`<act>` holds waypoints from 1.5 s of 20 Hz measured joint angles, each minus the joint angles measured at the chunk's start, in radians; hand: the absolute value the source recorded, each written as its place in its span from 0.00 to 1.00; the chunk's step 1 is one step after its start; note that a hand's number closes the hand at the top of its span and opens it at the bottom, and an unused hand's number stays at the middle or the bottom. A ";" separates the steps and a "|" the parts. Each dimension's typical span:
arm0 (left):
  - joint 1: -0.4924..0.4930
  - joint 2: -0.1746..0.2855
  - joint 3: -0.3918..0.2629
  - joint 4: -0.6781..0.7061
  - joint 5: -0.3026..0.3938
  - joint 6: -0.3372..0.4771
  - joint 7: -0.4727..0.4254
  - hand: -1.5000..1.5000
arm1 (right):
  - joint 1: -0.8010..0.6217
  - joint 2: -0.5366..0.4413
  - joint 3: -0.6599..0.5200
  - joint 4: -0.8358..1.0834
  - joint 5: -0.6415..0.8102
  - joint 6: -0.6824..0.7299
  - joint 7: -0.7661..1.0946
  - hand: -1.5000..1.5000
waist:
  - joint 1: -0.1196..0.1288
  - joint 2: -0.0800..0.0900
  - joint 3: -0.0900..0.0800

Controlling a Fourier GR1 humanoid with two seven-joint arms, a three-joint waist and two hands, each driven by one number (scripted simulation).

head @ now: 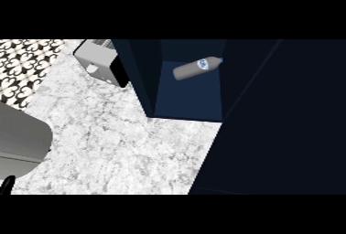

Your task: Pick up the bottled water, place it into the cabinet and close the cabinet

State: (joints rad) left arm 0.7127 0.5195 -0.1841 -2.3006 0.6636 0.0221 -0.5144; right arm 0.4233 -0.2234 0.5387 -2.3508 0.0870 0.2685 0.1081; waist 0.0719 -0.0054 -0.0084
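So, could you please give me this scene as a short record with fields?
bottled water: lying on its side inside the cabinet
cabinet: dark blue, compartment open to view
door: apparently the dark panel at right, not closed
left hand: grey, with a black sliver at the lower left edge
right hand: not in view
counter: white marble, grey appliance beside the cabinet

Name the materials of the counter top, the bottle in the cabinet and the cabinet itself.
White speckled counter top: looks like marble, from its grey veining. Small lying bottle: likely clear plastic, with a pale body and blue label. Dark blue cabinet: perhaps painted wood, matte, no grain; uncertain.
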 measured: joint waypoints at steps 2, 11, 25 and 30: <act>0.020 0.011 0.029 0.005 0.021 -0.035 -0.011 0.00 | -0.061 0.046 -0.005 0.030 -0.019 -0.009 0.037 1.00 | 0.005 0.001 0.000; 0.144 0.040 0.202 0.023 0.158 -0.206 -0.057 0.00 | -0.435 0.204 0.091 0.206 -0.158 -0.239 0.268 1.00 | -0.009 0.008 0.006; 0.306 0.015 0.447 0.040 0.325 -0.441 -0.050 0.00 | -0.953 0.211 -0.259 0.662 -0.524 -0.253 0.277 1.00 | -0.034 0.007 0.008; 0.331 -0.031 0.496 0.061 0.340 -0.514 -0.034 0.00 | -1.068 0.201 -0.345 0.833 -0.556 -0.179 0.249 1.00 | -0.040 0.006 0.009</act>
State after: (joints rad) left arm 1.0438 0.4884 0.3114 -2.2392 1.0040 -0.4918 -0.5482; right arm -0.6445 -0.0229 0.1941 -1.5180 -0.4687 0.0899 0.3575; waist 0.0320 0.0007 0.0008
